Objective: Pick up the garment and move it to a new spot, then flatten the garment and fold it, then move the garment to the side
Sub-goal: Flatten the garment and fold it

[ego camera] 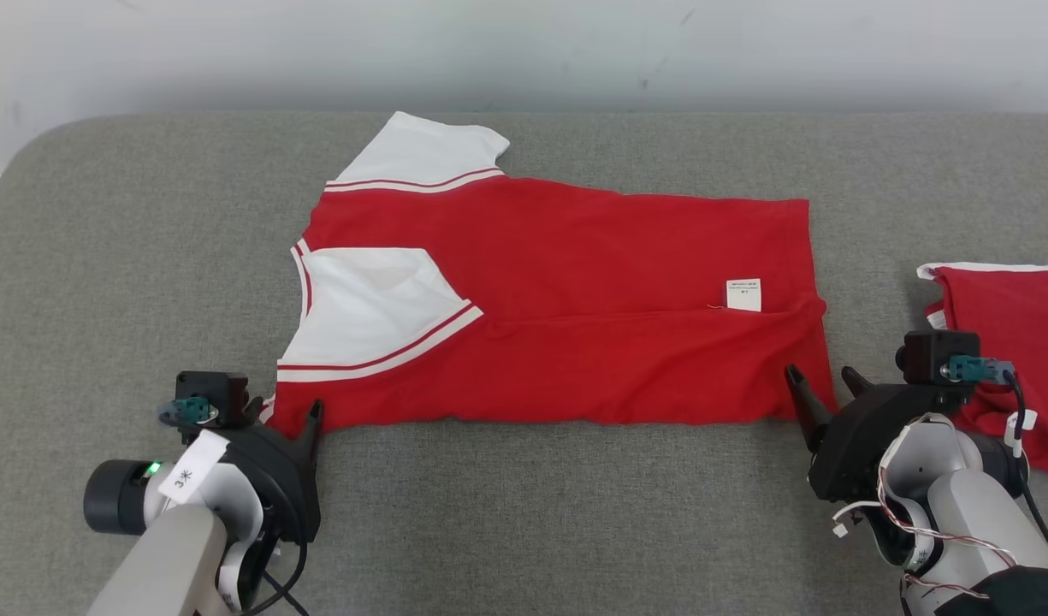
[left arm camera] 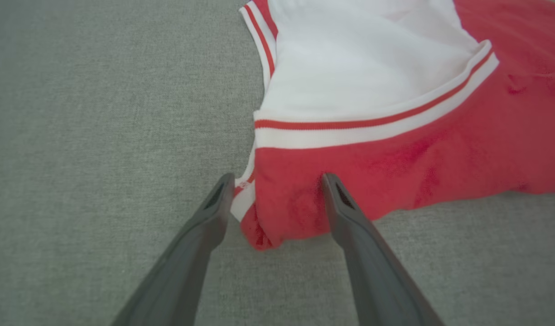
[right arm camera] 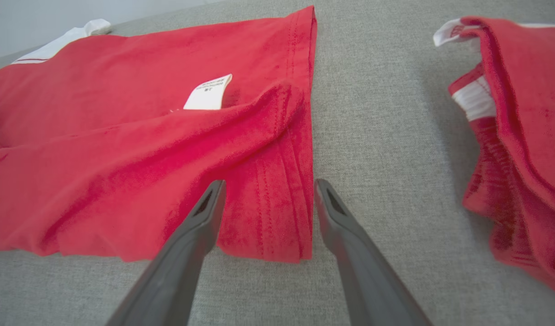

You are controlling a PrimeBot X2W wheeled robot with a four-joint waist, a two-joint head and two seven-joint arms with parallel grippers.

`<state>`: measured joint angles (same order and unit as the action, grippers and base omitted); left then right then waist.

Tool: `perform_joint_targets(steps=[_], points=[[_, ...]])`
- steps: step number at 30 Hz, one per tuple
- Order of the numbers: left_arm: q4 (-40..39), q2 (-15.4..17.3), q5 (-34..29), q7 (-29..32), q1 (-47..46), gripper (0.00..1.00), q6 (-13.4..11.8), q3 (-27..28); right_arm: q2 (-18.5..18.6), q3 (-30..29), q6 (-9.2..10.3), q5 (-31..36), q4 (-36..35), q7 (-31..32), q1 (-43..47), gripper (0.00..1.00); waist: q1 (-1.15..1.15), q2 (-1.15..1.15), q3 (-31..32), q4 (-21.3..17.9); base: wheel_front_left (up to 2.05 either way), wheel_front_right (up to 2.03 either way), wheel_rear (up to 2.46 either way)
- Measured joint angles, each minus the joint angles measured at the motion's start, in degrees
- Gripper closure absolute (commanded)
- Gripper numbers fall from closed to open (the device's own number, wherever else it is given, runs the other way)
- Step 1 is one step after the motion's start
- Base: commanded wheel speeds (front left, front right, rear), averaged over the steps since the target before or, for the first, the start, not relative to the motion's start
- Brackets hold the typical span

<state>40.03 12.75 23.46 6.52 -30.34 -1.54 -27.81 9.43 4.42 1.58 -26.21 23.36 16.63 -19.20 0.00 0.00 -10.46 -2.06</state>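
A red garment [ego camera: 558, 291] with white, red-striped sleeves lies spread on the grey table, its near long edge folded over and a white label showing near the right end. My left gripper [ego camera: 288, 415] is open at the garment's near left corner. In the left wrist view the red corner [left arm camera: 286, 213] sits between the spread fingers [left arm camera: 200, 235]. My right gripper [ego camera: 820, 376] is open at the near right corner. In the right wrist view the hem [right arm camera: 277, 217] lies between its fingers [right arm camera: 349, 240]. Neither holds the cloth.
A second red garment [ego camera: 1011, 325] with white trim lies bunched at the table's right edge, close beside my right wrist, and shows in the right wrist view [right arm camera: 517, 113]. The grey padded table [ego camera: 524, 513] stretches bare in front. A pale wall runs behind.
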Motion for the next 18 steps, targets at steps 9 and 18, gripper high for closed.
perform_joint_targets(steps=[9,18], points=[[1.41,-0.16,0.19,1.0,-0.51,0.93,0.62,-0.11,-0.03,0.41,-0.08,0.1,1.37,0.01,-1.23,0.0,0.0,0.0,-0.58,0.38,0.0,0.0,0.0],[1.9,-0.21,0.34,1.59,-0.51,1.0,1.56,-0.16,0.49,0.74,-0.08,0.2,2.97,0.54,-1.21,0.0,0.0,0.0,-0.31,0.35,0.0,0.0,0.0]])
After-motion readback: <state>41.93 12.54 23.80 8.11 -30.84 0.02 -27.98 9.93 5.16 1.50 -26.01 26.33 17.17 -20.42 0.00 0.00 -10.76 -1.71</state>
